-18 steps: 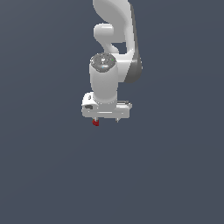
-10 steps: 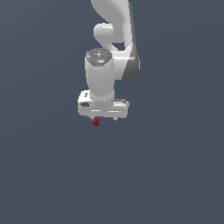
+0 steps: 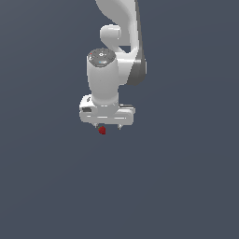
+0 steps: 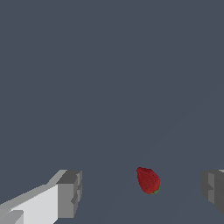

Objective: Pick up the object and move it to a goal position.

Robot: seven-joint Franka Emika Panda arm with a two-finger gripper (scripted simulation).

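The object is a tiny dark-red strawberry-like blob [image 3: 101,130] on the plain grey-blue ground, just below the white gripper [image 3: 108,126] in the exterior view. In the wrist view the red object [image 4: 148,180] lies between the two grey fingertips [image 4: 70,193], nearer the far one, touching neither. The jaws stand wide apart and hold nothing. The white arm rises above the gripper and hides the ground behind it.
The arm and gripper have shifted slightly toward the exterior view's left. The red object has stayed where it was, under the gripper.
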